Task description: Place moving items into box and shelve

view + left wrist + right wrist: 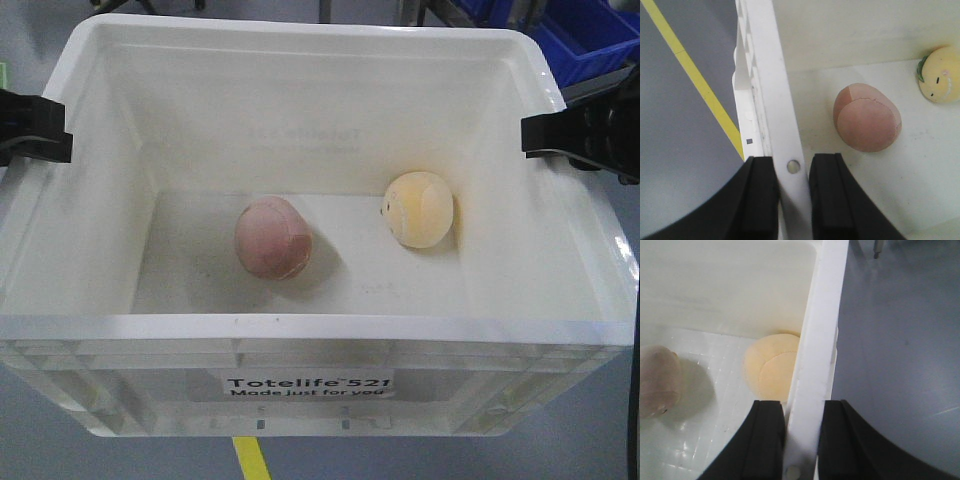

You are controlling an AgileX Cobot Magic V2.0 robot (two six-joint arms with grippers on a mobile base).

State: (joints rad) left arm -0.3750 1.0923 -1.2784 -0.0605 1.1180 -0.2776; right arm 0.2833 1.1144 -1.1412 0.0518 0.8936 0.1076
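Observation:
The white box [300, 330], printed "Totelife 521", fills the front view. Two moving items lie on its floor: a dull pink ball [272, 237] left of centre and a pale yellow ball [420, 208] to the right. My left gripper [45, 130] is shut on the box's left rim [770, 75], one finger on each side of the wall, with the pink ball [867, 117] and yellow ball [940, 75] beyond it. My right gripper [555, 135] is shut on the right rim [825, 315]. The yellow ball [772, 365] rests just inside that wall, partly hidden by it.
Blue plastic bins [590, 35] stand at the back right. Grey floor lies around the box, with a yellow floor line [250, 458] under its front edge and to the left of its left wall [695, 75].

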